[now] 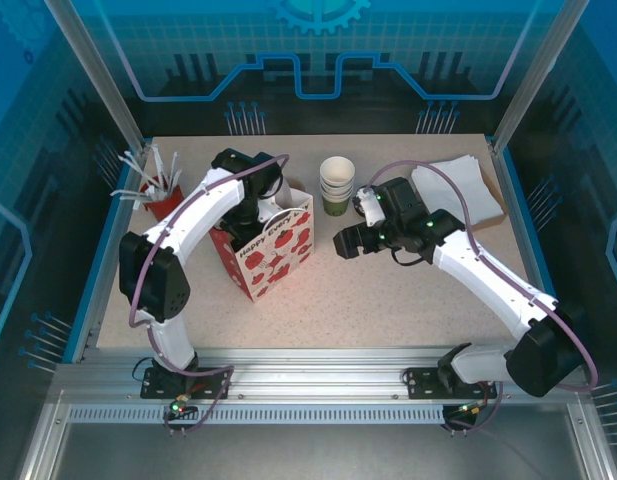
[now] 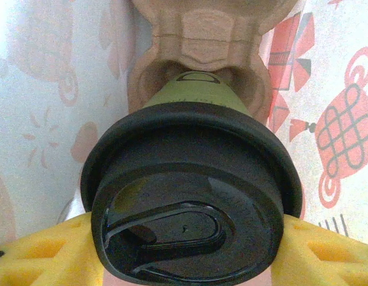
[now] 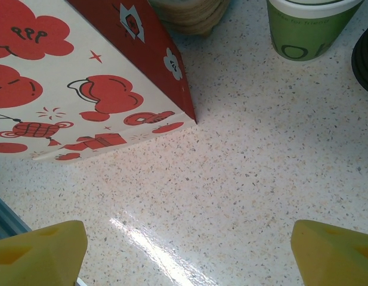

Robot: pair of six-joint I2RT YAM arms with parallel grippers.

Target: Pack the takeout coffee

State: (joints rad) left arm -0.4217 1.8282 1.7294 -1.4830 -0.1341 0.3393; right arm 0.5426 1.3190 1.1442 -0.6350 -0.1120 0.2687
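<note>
Coffee (image 2: pixel 192 179) sat pinched in the left gripper (image 2: pixel 184 256), seemingly seated in the carrier (image 2: pixel 204 30) ahead; only release was left. Right gripper (image 3: pixel 184 250) hung spread.

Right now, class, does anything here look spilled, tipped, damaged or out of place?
Nothing stands out. The takeout coffee sits in its cardboard carrier inside the gift bag, lid seated squarely; the stack of cups stands straight, and the table shows no spill.

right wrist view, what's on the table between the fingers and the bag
Nothing: bare table lies between the right fingers and the bag, as the right wrist view shows.
</note>
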